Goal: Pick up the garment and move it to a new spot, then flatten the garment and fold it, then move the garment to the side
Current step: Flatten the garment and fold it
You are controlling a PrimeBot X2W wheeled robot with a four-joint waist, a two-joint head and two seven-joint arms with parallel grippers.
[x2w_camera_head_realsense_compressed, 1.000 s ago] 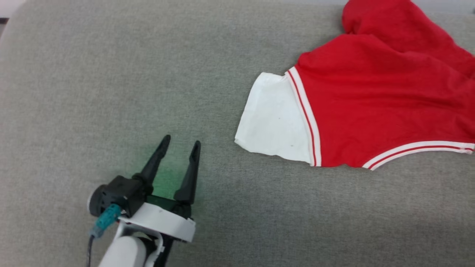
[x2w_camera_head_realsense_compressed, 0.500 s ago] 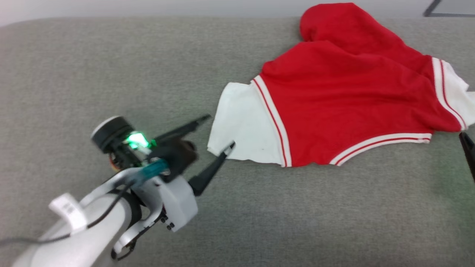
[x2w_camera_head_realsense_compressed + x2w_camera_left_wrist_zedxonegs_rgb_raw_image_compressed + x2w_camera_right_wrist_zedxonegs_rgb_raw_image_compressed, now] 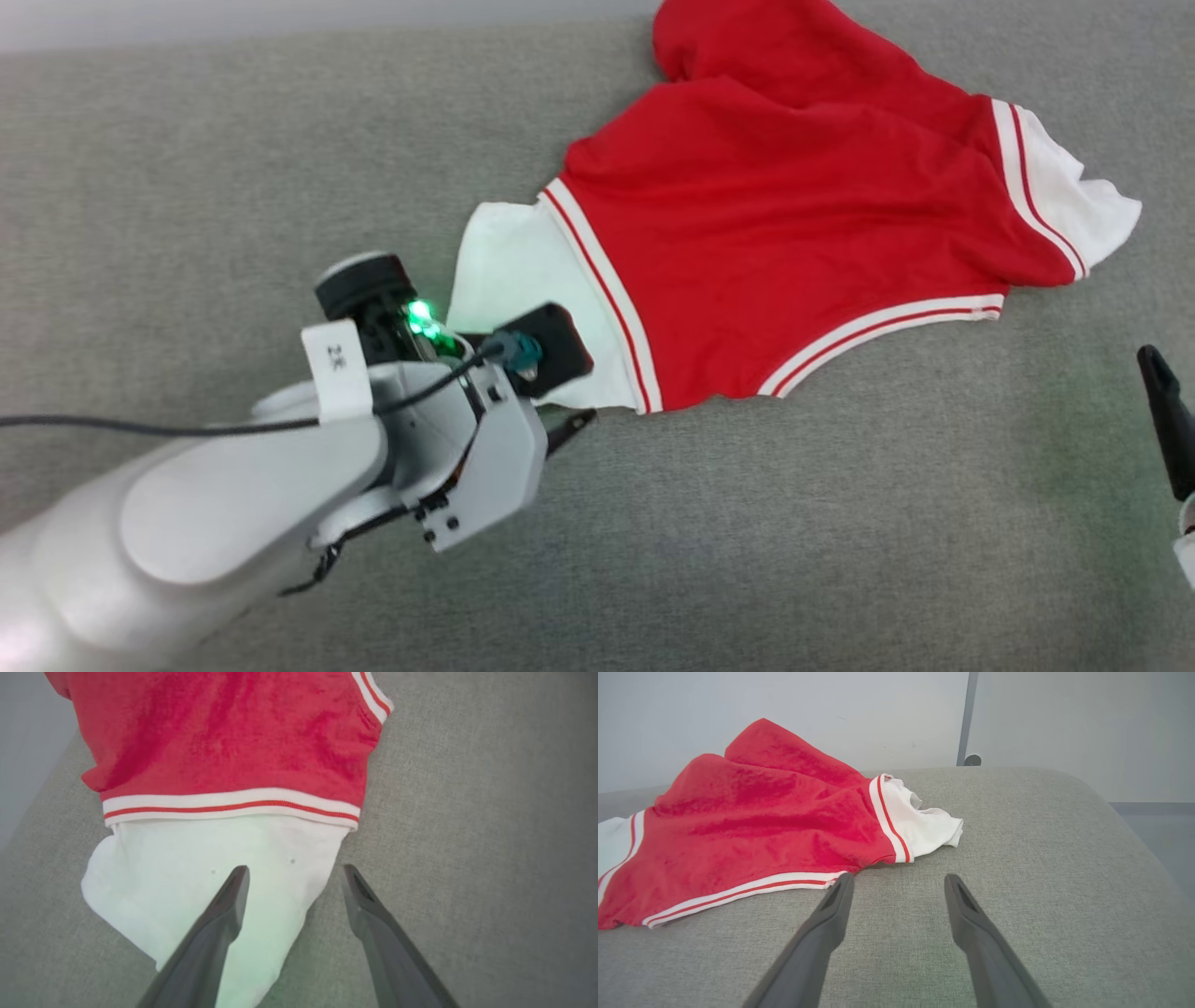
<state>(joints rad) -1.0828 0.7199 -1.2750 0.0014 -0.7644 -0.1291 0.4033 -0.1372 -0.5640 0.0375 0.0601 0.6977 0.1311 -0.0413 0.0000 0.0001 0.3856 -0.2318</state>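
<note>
A red garment (image 3: 794, 233) with a white panel at each end and white-red-white striped bands lies rumpled on a grey fabric-covered surface (image 3: 840, 541), in the upper middle and right of the head view; its top fold is cut off by the upper edge of that view. The left gripper (image 3: 295, 872) is at the garment's near white panel (image 3: 187, 868). In the left wrist view its fingers (image 3: 224, 914) are spread wide with nothing gripped: one lies over the white cloth, the other over bare grey fabric just beyond the panel's edge. Whether either tip touches the cloth cannot be told. From the head, the pale left arm and its wrist housing cover the panel's lower corner and nearly all of that gripper, leaving one dark fingertip (image 3: 579, 425) peeking out below. A green light (image 3: 420, 313) glows on the wrist, beside a white tag (image 3: 334, 366) whose marking starts with a 2. The right gripper (image 3: 900, 879) is cut off at the right edge of the head view, where a single dark finger (image 3: 1162, 411) shows. In its own wrist view its fingers are also wide apart and empty, above bare grey fabric, close to the garment's striped hem (image 3: 738, 893), with the far white panel (image 3: 920, 826) beyond. The garment's other end runs off that view's left edge.
</note>
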